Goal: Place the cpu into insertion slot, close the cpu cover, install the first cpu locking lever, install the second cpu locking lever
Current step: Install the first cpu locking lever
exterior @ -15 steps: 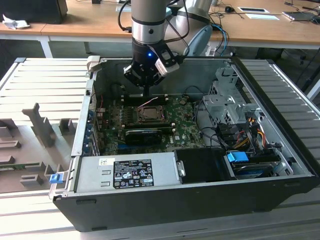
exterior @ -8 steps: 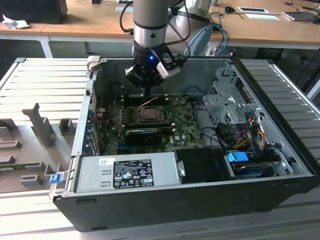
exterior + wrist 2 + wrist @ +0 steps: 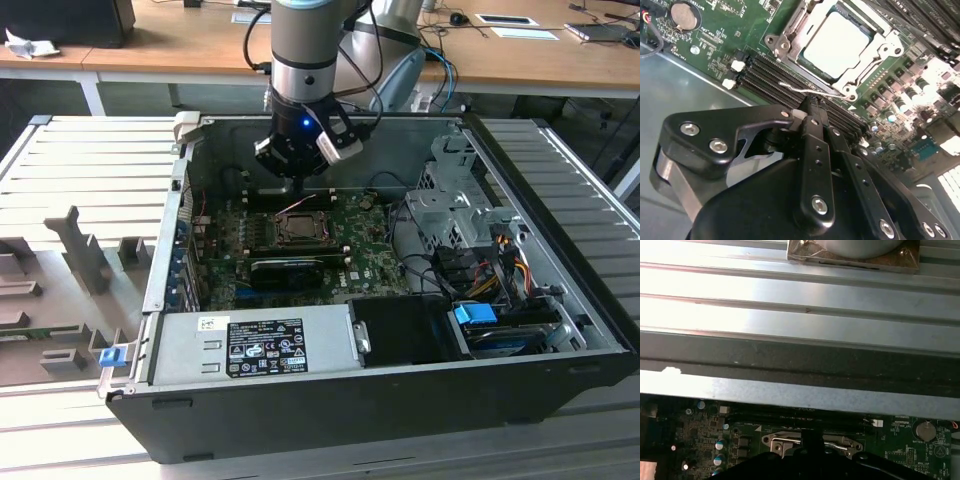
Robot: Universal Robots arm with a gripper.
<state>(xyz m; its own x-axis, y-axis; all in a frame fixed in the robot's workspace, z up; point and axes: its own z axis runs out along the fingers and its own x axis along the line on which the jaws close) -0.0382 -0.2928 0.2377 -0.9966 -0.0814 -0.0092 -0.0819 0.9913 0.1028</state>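
The pincer (image 3: 298, 183) hangs inside the open case (image 3: 400, 400), which stands on the slatted bench (image 3: 90, 170), low over the motherboard (image 3: 370, 262) at the far edge of the socket. In the second wrist view its fingers (image 3: 815, 150) are drawn together with no gap between the tips, which sit over the black memory slots (image 3: 767, 75) and right at a thin wire lever (image 3: 827, 92) running along the near side of the socket. I cannot tell whether the wire is pinched between the tips or only touched by them. The cpu (image 3: 837, 42) lies flat in the socket, its pale top showing through the window of the cover (image 3: 883, 50), which is folded down around it. The lever's hooked end sticks out just beside the fingertips. In the first wrist view the socket (image 3: 790, 442) sits just beyond the pincer's dark body, with the case wall behind it.
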